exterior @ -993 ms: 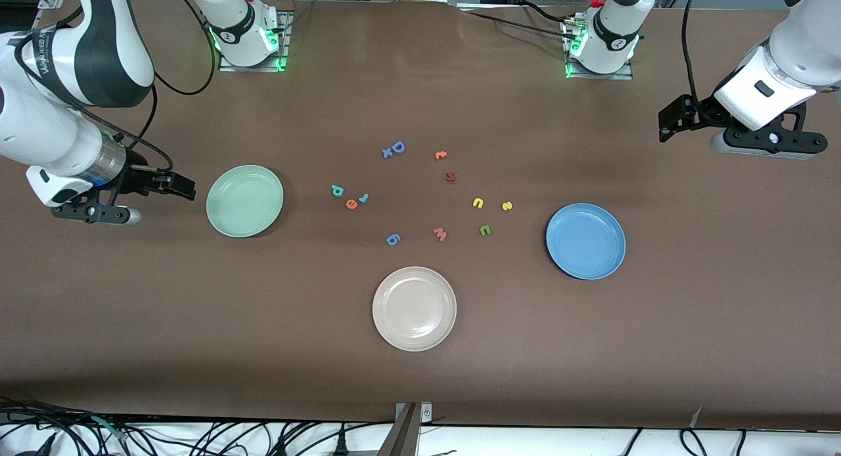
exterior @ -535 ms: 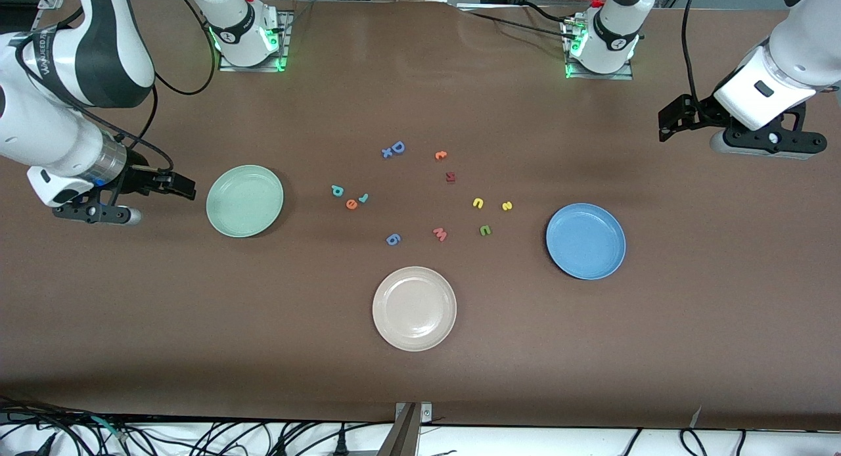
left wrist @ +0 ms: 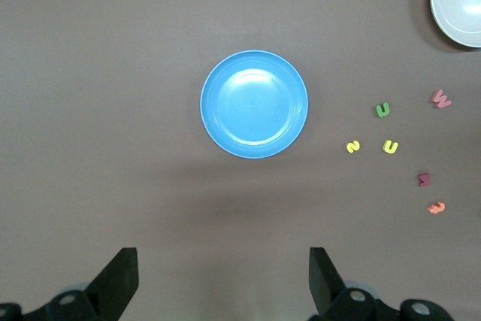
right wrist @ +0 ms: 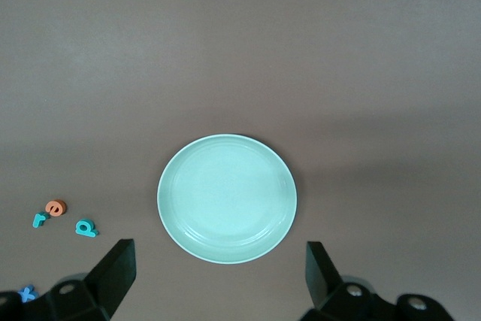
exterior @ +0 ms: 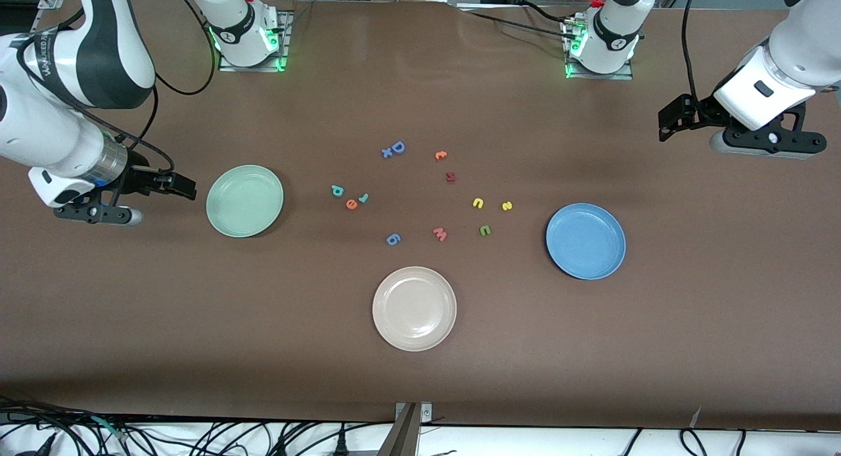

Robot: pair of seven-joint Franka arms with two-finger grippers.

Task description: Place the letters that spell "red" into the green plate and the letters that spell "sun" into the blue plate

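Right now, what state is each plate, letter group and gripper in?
green plate: empty, upright.
blue plate: empty, upright.
beige plate: empty, upright.
"red" letters: on the table, none plated.
"sun" letters: on the table, none plated.
left gripper: open, holding nothing, waiting.
right gripper: open, holding nothing, beside the green plate.

right gripper | open, holds still beside the green plate, over the table | nothing else changes
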